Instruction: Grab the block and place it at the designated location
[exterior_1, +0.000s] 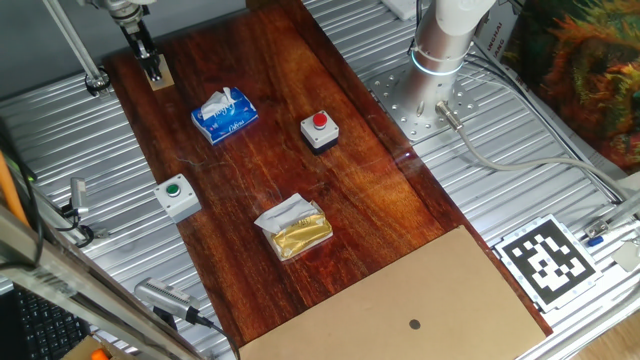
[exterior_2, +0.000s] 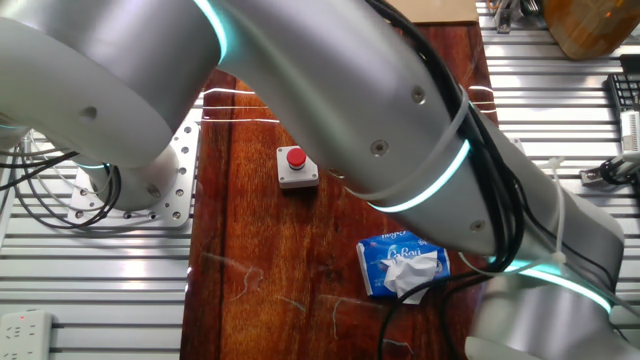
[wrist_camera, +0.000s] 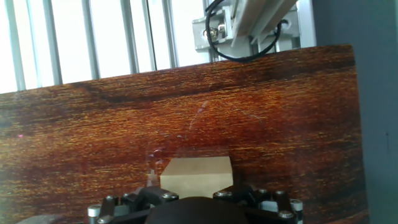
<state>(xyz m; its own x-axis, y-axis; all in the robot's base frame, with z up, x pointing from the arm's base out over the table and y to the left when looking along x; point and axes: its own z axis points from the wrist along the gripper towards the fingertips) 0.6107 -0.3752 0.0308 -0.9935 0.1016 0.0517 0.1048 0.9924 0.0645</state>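
Note:
The block (exterior_1: 161, 79) is a small light-tan wooden cube at the far left corner of the dark red-brown board (exterior_1: 370, 200). My gripper (exterior_1: 152, 68) stands right over it. In the hand view the block (wrist_camera: 196, 176) sits between my fingers (wrist_camera: 147, 196), which stand open without touching it, and it rests on the board. The designated location is the tan cardboard sheet (exterior_1: 400, 300) with a dark dot (exterior_1: 415, 323) at the near end of the board; its edge shows in the other fixed view (exterior_2: 445, 10). There my arm hides the block.
On the board lie a blue tissue pack (exterior_1: 225, 115), a grey box with a red button (exterior_1: 319, 130), a grey box with a green button (exterior_1: 176, 196) and a gold packet (exterior_1: 293, 228). The arm's base (exterior_1: 440, 50) stands at the right. A black-and-white marker tag (exterior_1: 545, 258) lies beside the cardboard.

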